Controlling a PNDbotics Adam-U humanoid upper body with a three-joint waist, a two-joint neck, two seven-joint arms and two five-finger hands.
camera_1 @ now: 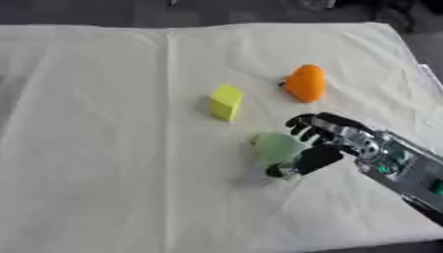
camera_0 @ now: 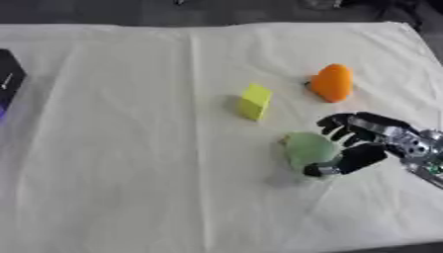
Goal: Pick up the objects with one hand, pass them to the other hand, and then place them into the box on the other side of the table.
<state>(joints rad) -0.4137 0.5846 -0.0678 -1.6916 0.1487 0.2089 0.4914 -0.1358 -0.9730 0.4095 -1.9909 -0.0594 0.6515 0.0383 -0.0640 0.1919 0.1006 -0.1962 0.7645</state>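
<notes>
The right hand (camera_1: 333, 141) reaches in from the lower right, fingers spread open beside a pale green ball (camera_1: 277, 148) and thumb hooked round its near side, and the ball sits on the cloth (camera_0: 130, 173). The right eye view shows more of the silver forearm trailing behind the hand; the left eye view cuts it off at the wrist. Only the left eye view takes in a dark box (camera_0: 9, 79), far to the hand's left at the picture's edge, mostly cut off. A yellow block (camera_0: 254, 101) lies just beyond the hand and to its left. Farther off, straight beyond the hand, sits an orange piece (camera_0: 332, 82), its exact form hard to make out. The cream cloth is creased, and a dark floor shows past its far edge.
</notes>
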